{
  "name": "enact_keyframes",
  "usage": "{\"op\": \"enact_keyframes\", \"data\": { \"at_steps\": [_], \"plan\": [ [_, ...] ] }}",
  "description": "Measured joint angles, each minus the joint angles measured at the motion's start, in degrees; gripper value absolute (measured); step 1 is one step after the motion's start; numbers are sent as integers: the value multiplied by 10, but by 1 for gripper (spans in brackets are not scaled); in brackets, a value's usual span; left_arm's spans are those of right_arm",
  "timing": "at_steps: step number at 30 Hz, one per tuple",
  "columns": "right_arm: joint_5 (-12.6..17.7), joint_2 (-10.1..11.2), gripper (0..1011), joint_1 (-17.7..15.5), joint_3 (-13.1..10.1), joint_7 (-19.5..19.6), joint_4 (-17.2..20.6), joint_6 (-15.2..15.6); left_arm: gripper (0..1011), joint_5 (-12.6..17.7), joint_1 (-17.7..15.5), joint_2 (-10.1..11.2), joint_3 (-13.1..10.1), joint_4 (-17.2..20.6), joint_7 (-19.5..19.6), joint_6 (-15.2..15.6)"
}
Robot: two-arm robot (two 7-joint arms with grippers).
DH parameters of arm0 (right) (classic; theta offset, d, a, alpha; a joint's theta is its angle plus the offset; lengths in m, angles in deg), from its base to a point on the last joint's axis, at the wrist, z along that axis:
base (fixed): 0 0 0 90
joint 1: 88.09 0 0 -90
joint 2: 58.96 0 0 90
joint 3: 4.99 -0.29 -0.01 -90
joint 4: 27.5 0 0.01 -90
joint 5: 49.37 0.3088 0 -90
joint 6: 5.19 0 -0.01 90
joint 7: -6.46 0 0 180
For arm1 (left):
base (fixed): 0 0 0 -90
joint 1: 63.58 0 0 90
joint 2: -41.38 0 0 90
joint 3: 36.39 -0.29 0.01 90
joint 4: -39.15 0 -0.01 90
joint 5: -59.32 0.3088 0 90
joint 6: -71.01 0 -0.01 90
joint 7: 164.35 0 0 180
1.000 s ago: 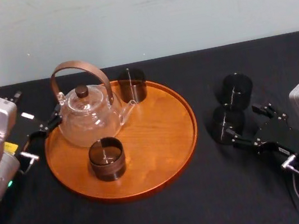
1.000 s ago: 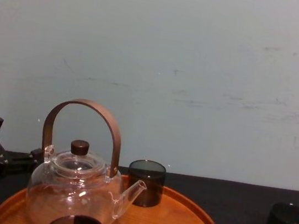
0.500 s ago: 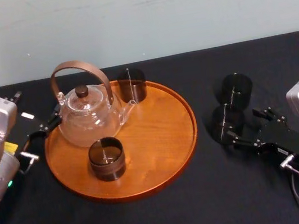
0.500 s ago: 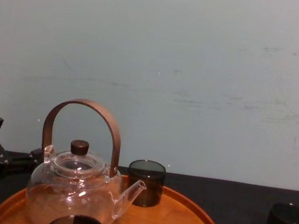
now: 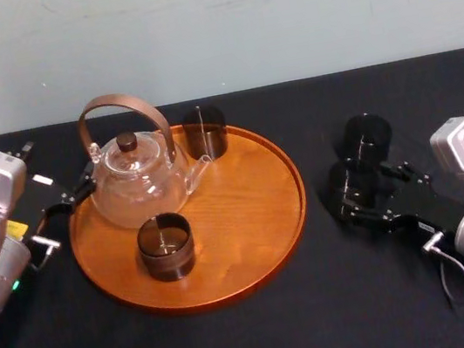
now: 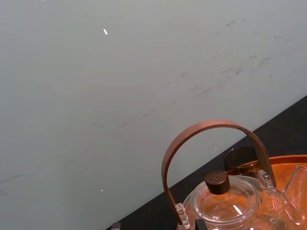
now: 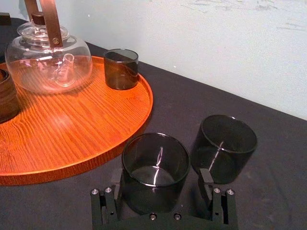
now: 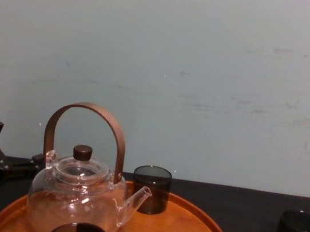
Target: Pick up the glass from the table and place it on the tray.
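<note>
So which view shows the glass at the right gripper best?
The right wrist view: the near glass stands whole and upright between the right gripper's open fingers. The head view shows it dark against the table; the chest view cuts it off at the lower right edge.

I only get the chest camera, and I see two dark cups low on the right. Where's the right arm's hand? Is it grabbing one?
Observer: In the right wrist view, the right gripper has its fingers open, one on each side of the nearer glass.
Operator: Is there room on the tray?
Observer: Head view: the tray is bare wood on its right side; the teapot, a front glass and a back glass crowd its left and back.
Operator: And the other arm?
Observer: The left gripper sits at the tray's left rim, by the teapot.
</note>
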Motion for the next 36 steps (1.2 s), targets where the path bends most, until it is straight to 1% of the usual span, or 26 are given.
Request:
{"op": "enact_keyframes", "data": {
  "at_steps": [7, 20, 36],
  "plan": [
    [-7, -16, 1000, 18, 1, -16, -24, 0, 1001, 0, 0, 0, 0, 0, 0, 0],
    [-12, -34, 1000, 42, 6, -33, -63, -4, 1001, 0, 0, 0, 0, 0, 0, 0],
    [-14, -44, 1000, 58, 11, -41, -83, -11, 1002, 0, 0, 0, 0, 0, 0, 0]
  ]
}}
